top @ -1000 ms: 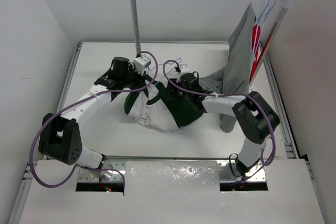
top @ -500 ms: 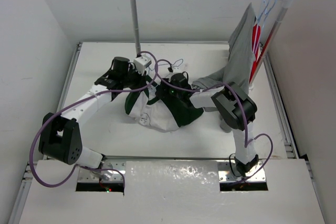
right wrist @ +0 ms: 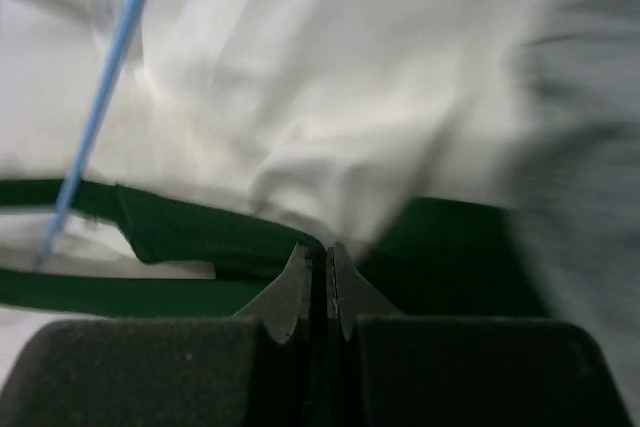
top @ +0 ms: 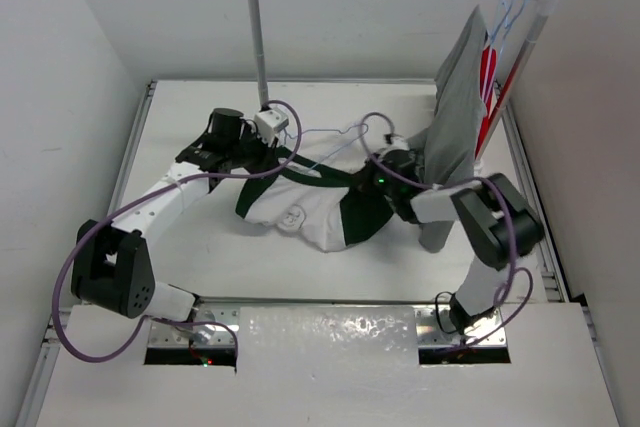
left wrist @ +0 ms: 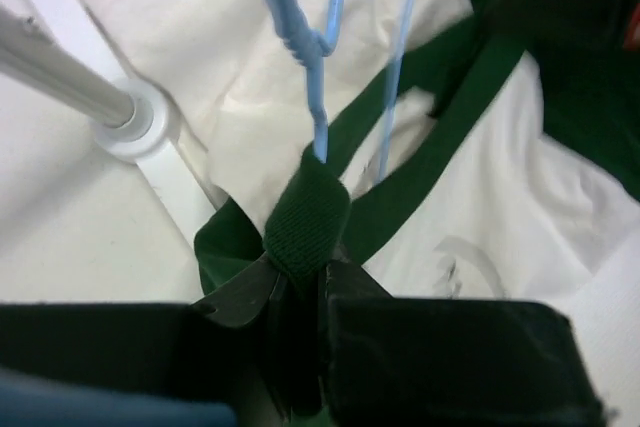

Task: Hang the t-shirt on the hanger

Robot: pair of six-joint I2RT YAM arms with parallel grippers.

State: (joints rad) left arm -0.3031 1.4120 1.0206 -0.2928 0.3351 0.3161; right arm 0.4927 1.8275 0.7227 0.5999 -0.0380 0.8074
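Note:
The t-shirt (top: pixel 310 212), green with a pale front, lies mid-table with its neck opening pulled wide between both grippers. My left gripper (top: pixel 268 162) is shut on the green ribbed collar (left wrist: pixel 305 222) at the shirt's left end. At the other end, my right gripper (top: pixel 368 172) is shut on the collar's green edge (right wrist: pixel 200 232). The pale-blue wire hanger (top: pixel 335 147) lies across the neck opening, its hook toward the back. In the left wrist view the hanger (left wrist: pixel 300 37) has its wires running down into the neck. A single hanger wire (right wrist: pixel 100 97) shows in the right wrist view.
A clothes rack stands at the back, its left pole (top: pixel 258 37) just behind my left gripper and its foot (left wrist: pixel 140 127) close by. A grey garment (top: pixel 455 117) and a red garment (top: pixel 487 72) hang at the rack's right end, right by my right arm.
My right gripper has shut on the collar and pulled rightward, stretching the neck opening. The shirt has spread flatter and the hanger now shows. The left gripper has kept its hold.

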